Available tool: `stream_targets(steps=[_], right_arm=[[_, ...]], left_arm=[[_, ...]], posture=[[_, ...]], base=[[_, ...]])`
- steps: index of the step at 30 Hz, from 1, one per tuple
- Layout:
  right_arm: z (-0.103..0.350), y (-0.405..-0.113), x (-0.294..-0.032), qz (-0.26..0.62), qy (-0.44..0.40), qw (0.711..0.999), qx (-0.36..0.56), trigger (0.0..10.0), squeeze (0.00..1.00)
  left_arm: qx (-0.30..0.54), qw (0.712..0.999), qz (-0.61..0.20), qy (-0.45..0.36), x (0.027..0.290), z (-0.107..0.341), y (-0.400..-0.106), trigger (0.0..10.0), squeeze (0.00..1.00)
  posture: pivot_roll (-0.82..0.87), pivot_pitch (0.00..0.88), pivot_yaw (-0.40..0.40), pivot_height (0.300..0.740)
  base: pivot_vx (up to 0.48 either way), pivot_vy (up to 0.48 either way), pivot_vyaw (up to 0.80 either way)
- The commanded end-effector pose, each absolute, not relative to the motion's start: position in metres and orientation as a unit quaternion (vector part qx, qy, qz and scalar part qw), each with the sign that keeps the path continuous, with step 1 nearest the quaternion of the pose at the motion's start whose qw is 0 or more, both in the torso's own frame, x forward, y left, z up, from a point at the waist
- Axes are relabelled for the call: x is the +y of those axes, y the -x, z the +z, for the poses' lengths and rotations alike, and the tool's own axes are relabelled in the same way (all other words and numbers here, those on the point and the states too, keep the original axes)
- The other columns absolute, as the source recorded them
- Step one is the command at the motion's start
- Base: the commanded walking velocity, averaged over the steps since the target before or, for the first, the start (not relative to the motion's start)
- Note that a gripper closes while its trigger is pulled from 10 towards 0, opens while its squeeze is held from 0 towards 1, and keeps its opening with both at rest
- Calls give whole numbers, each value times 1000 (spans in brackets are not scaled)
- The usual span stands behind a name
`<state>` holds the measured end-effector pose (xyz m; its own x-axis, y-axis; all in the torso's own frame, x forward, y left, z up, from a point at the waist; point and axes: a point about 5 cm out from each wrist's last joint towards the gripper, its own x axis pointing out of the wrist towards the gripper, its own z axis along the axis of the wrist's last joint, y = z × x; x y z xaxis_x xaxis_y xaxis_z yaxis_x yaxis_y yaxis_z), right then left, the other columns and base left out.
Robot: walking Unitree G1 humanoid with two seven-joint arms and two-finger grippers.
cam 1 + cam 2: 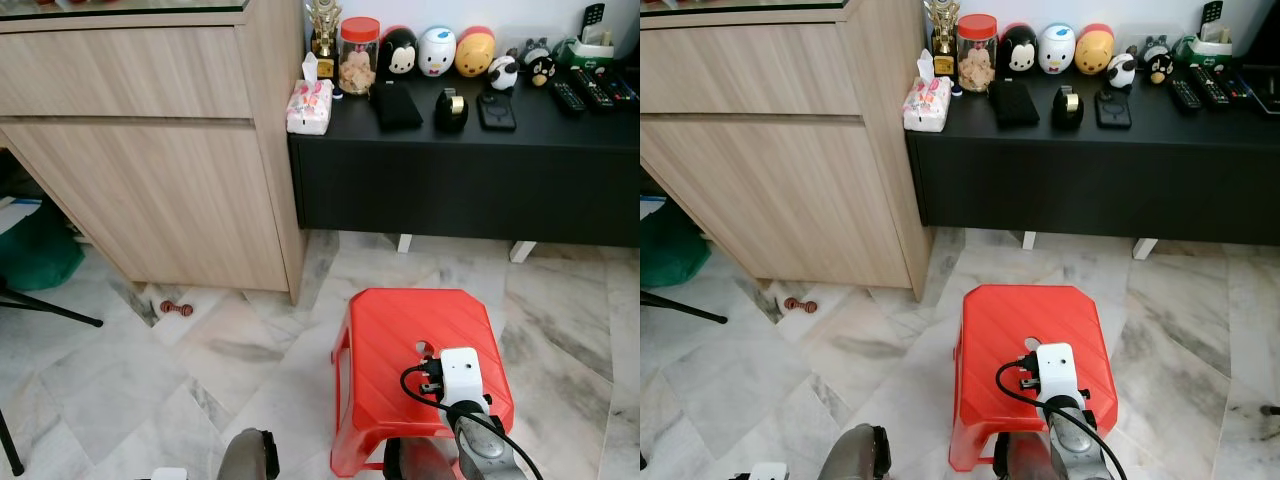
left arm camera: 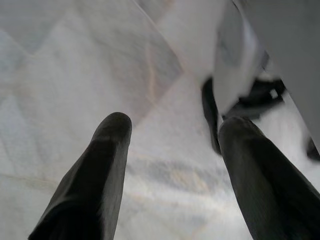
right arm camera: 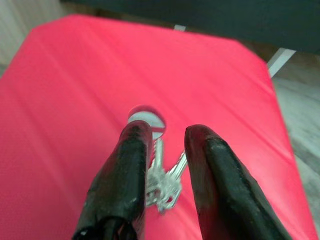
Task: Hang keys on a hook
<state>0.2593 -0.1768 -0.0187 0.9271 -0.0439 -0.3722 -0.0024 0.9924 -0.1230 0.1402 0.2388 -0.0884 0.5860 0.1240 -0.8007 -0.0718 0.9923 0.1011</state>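
A bunch of silver keys point(image 3: 162, 185) lies on the seat of a red plastic stool point(image 1: 395, 325), just beside the seat's small round hole point(image 3: 145, 118). My right gripper point(image 3: 167, 132) is down on the seat with its two black fingers open on either side of the keys, not yet holding them. In the eye views the right arm's white wrist block point(image 1: 461, 376) hangs over the stool's near right corner and hides the fingers. My left gripper point(image 2: 172, 130) stands open above the marble floor, with nothing between its fingers; its arm point(image 1: 250, 455) is low at the front left.
A light wooden cabinet point(image 1: 150, 150) fills the left. A black low console point(image 1: 470, 170) behind the stool carries a jar, toy figures, remotes and a tissue pack point(image 1: 309, 106). A small red object point(image 1: 176, 308) lies on the floor by the cabinet.
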Motion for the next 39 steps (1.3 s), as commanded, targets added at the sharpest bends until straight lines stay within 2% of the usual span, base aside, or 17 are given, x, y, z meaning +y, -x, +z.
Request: stream_targets(steps=[1,3,5,6,8,15,28,39], right_arm=[[-20,-256,-177,-15,55,981,186,10000,0],[-20,-255,-178,-16,55,981,185,10000,0],[-20,-252,-179,-20,53,982,179,10000,0],[-20,-252,-179,-20,53,982,179,10000,0],[-22,-250,-179,-19,52,982,180,10000,0],[-25,-246,-175,-11,46,981,189,10000,0],[-31,-239,-175,-16,50,977,206,10000,0],[-33,-243,-173,3,48,972,228,10000,0]], left_arm=[[444,891,94,-18,251,-87,-135,10000,0],[423,899,113,-4,253,-82,-143,10000,0],[366,922,125,2,251,-70,-171,10000,0],[366,922,125,2,251,-70,-171,10000,0],[319,940,121,7,252,-57,-190,10000,0],[246,963,106,22,245,-39,-214,10000,0],[226,969,98,19,237,-33,-223,10000,0],[244,965,90,15,238,-41,-208,10000,0]], posture=[[38,169,15,626],[38,172,12,626],[45,174,11,626],[45,174,11,626],[41,175,13,626],[40,179,13,626],[38,185,14,626],[48,206,20,626]], base=[[0,0,0],[0,0,0],[0,0,0],[0,0,0],[0,0,0],[0,0,0],[0,0,0],[0,0,0]])
